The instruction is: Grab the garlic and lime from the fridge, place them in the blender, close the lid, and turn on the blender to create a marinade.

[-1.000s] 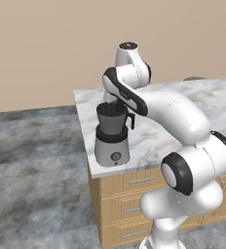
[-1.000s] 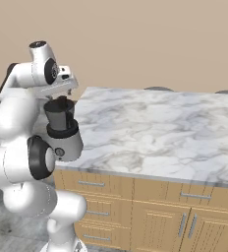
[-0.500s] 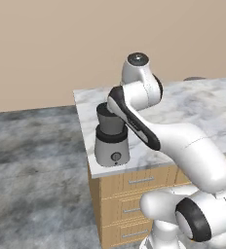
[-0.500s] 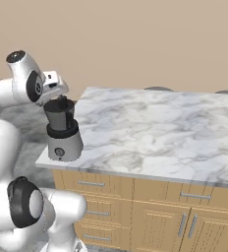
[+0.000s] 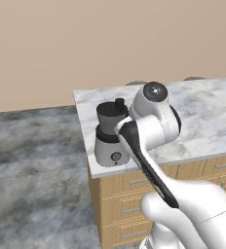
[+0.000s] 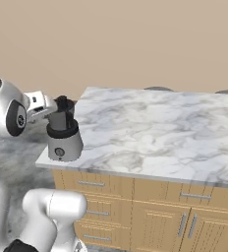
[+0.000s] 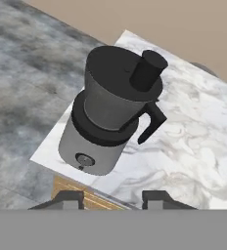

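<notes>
The blender (image 7: 108, 117) stands at the corner of the marble counter, a light grey base with a round front knob (image 7: 85, 159) under a dark jar with a black handle. The black lid (image 7: 123, 68) sits on the jar's mouth, its raised knob upright. In the hand view my gripper (image 7: 113, 197) hangs back from the blender and above it, fingertips apart with nothing between them. In the right base view the gripper (image 6: 48, 107) is just left of the jar's top (image 6: 63, 106). The left base view has the blender (image 5: 110, 136) beside my arm. Garlic, lime and fridge are out of view.
The marble counter (image 6: 150, 133) stretches to the right of the blender, with wooden drawers and cabinet doors (image 6: 135, 206) below it. Grey floor (image 5: 32, 160) lies off the counter's left edge, and a beige wall stands behind.
My arm has swung round and the hand has drawn back from over the jar to its left side. The jaws stand further apart than before. The blender has not moved.
</notes>
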Motion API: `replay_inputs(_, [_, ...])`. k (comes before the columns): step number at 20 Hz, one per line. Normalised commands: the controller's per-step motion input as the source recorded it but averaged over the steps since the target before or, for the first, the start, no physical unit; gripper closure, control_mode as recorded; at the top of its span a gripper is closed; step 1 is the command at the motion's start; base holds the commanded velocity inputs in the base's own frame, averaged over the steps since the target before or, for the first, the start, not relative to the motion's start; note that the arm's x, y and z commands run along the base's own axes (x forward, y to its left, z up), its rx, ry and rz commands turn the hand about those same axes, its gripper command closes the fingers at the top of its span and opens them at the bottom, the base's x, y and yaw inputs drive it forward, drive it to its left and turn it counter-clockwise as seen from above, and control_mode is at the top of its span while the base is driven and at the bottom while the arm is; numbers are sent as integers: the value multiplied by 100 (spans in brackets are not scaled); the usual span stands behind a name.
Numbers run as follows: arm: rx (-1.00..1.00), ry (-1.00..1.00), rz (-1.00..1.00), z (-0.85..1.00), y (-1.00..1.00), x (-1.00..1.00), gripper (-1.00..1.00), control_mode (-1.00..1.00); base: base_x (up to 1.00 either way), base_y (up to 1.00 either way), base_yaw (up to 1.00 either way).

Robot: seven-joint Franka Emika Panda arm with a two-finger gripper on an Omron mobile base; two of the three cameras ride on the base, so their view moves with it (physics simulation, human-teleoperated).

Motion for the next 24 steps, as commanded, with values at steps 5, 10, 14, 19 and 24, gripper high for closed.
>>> replay_inputs(5, [0, -1, 0, -21, 0, -61, 100, -100, 0, 0, 0])
replay_inputs(10, [0, -3, 0, -1, 0, -9, 100, -100, 0, 0, 0])
replay_inputs(14, [0, 0, 0, 0, 0, 0, 100, -100, 0, 0, 0])
replay_inputs(19, [0, 0, 0, 0, 1, 0, 100, -100, 0, 0, 0])
replay_inputs(24, [0, 3, 0, -13, 4, -2, 100, -100, 0, 0, 0])
